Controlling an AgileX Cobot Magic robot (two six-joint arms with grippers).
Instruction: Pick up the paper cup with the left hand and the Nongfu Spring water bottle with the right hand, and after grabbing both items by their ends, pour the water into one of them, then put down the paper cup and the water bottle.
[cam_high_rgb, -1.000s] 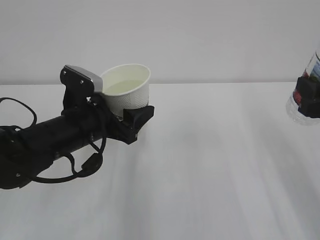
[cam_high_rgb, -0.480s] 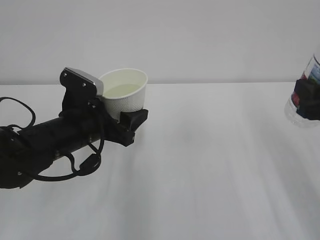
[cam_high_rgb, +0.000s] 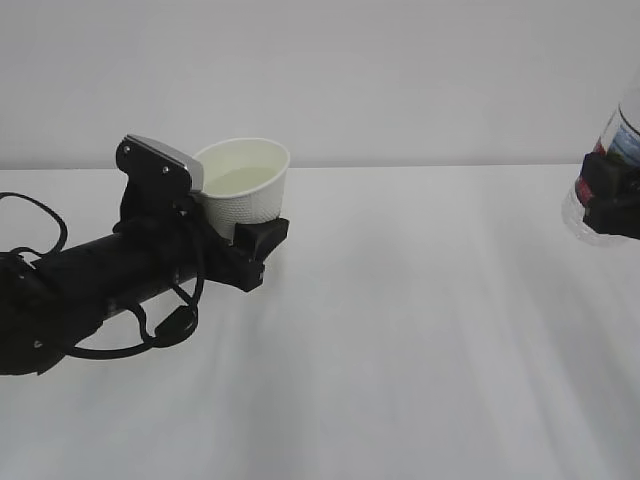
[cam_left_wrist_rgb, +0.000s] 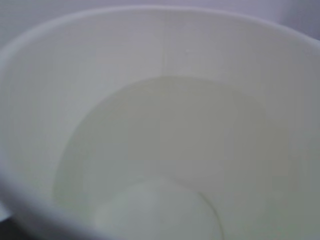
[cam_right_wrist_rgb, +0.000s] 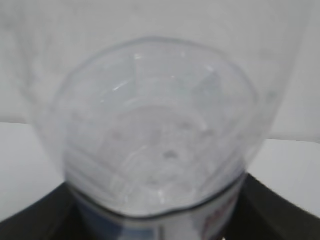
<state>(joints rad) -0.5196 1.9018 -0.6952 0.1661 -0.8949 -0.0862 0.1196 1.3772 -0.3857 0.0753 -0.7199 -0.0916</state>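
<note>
Paper cup (cam_high_rgb: 245, 190) clamped in left hand (cam_high_rgb: 225, 235) fingers (water (cam_left_wrist_rgb: 165, 150) inside).

Paper cup (cam_high_rgb: 243, 190) levelled, shifted left; water bottle (cam_high_rgb: 605, 205) at the same height.

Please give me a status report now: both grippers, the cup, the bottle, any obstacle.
Left gripper shut on paper cup, tilted, water inside. Right gripper shut on water bottle, at right edge, above the table. No obstacle visible between them.

Left end effector (cam_high_rgb: 243, 240) extended low over table, jaws clamped; right end effector (cam_high_rgb: 610, 195) at frame edge, gripping.
</note>
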